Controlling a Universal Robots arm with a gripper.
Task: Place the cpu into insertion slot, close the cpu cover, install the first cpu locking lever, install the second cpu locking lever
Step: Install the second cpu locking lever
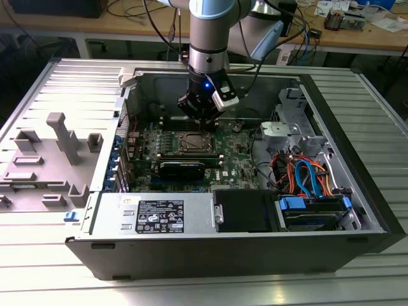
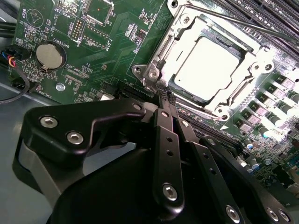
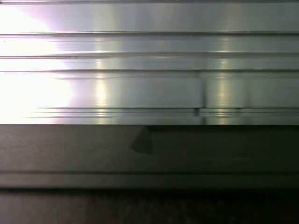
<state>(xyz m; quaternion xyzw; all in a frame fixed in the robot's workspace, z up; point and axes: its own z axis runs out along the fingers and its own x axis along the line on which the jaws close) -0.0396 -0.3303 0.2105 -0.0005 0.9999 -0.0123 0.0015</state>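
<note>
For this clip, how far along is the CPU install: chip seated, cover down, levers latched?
In the second wrist view the cpu sits in the insertion slot, and the cpu cover lies closed around it, so those two steps look done. The hand is shut, with its tips at the socket's corner by the lever end. One thin lever runs along the far side; whether either lever is latched cannot be told.

Open PC case (image 1: pixel 357 191) lying on a ribbed metal table (image 1: pixel 382 102)

Inside there's the green motherboard (image 1: pixel 150 143), a silver power supply (image 1: pixel 159 213) with a label, orange and blue cables (image 1: pixel 303 175) toward the exterior view's right, plus a coin battery (image 2: pixel 50 56) on the board.
</note>
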